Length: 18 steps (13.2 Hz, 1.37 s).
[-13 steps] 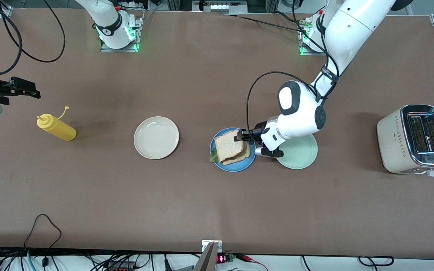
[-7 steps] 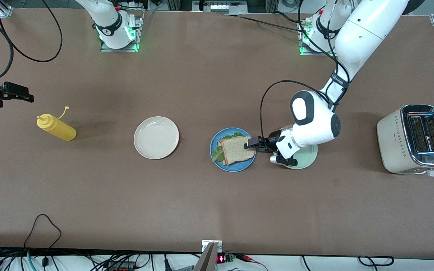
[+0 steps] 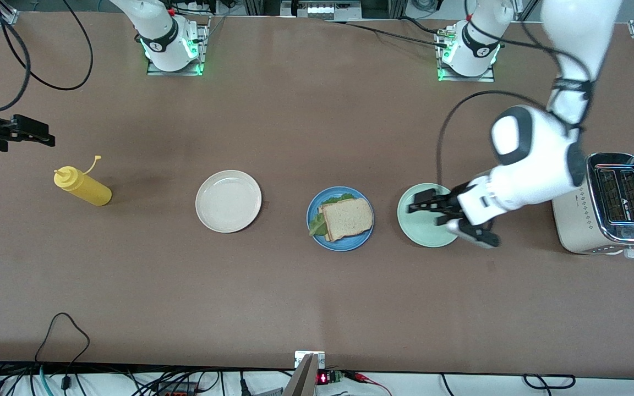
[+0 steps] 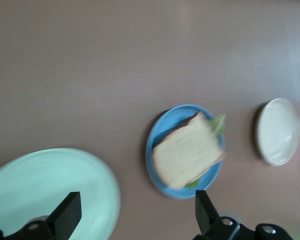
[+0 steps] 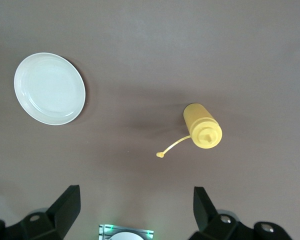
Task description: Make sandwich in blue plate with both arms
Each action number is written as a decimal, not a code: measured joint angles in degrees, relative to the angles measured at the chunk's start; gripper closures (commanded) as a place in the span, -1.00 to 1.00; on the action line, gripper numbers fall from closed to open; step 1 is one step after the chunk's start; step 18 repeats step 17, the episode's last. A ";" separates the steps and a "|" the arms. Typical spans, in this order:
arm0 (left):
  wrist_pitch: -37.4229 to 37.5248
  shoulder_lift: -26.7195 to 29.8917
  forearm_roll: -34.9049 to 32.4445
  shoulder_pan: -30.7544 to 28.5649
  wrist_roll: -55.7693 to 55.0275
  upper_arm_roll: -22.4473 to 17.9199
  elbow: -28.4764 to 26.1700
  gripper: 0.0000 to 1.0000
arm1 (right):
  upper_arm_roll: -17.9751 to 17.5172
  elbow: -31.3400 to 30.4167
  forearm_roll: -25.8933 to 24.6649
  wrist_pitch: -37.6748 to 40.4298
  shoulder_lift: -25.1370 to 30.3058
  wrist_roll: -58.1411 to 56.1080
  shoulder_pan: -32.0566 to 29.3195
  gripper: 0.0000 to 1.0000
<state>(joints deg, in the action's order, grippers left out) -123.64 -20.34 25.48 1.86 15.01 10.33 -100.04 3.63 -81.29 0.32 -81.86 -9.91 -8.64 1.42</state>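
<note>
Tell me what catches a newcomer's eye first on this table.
The sandwich, lettuce poking out, sits on the blue plate mid-table. Beside it, the open left gripper hangs over the pale green plate, near the toaster. A yellow squeeze bottle lies toward the right arm's end.

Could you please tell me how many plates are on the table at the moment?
3. The white plate lies toward the right arm's end, the blue plate with the sandwich sits in the middle, and the green plate lies beside it, under the left gripper.
</note>
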 measured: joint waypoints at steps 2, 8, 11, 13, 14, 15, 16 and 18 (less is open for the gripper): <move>8.52 2.98 -10.16 -0.50 -0.20 -4.88 4.19 -1.00 | -0.09 0.01 -0.33 0.00 0.25 0.74 0.78 -1.00; 28.06 11.66 -24.85 -1.08 -14.19 -7.87 13.70 -1.00 | 0.14 -0.01 -0.39 -0.05 0.32 0.75 0.73 -1.00; 29.86 15.78 -24.85 -1.83 -14.92 -7.98 13.20 -1.00 | 0.19 -0.01 -0.41 -0.08 0.32 0.89 0.64 -1.00; 31.17 17.70 -24.85 -1.83 -15.30 -7.90 11.41 -1.00 | 0.19 -0.01 -0.41 -0.08 0.32 1.02 0.60 -1.00; 32.07 18.58 -24.85 -1.83 -15.45 -7.89 10.20 -1.00 | 0.19 -0.02 -0.41 -0.08 0.32 1.09 0.56 -1.00; 32.86 19.37 -24.85 -1.83 -15.57 -7.89 9.15 -1.00 | 0.19 -0.02 -0.41 -0.08 0.33 1.18 0.47 -1.00; 33.16 19.93 -24.85 -1.83 -15.66 -7.89 8.38 -1.00 | 0.19 -0.02 -0.42 -0.08 0.32 1.19 0.26 -1.00; 33.26 20.23 -24.85 -1.83 -15.70 -7.89 7.99 -1.00 | 0.21 -0.03 -0.42 -0.08 0.32 1.19 0.05 -1.00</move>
